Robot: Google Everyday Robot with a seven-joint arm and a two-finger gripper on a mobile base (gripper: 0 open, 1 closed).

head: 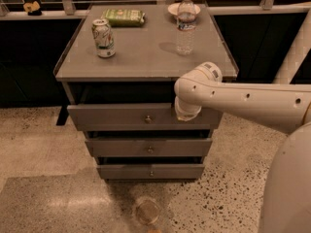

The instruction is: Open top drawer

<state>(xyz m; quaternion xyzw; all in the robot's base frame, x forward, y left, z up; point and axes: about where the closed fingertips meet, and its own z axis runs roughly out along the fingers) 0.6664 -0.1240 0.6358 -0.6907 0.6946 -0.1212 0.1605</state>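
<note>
Top drawer (121,116) is seemingly sitting only slightly out, most pulling remaining; gripper (187,114) is hanging at its upper edge, right of knob (147,119), grip state untellable.

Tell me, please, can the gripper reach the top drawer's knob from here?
Probably yes: the gripper hangs at the top drawer front, just right of its knob, with nothing visible between them.
</note>
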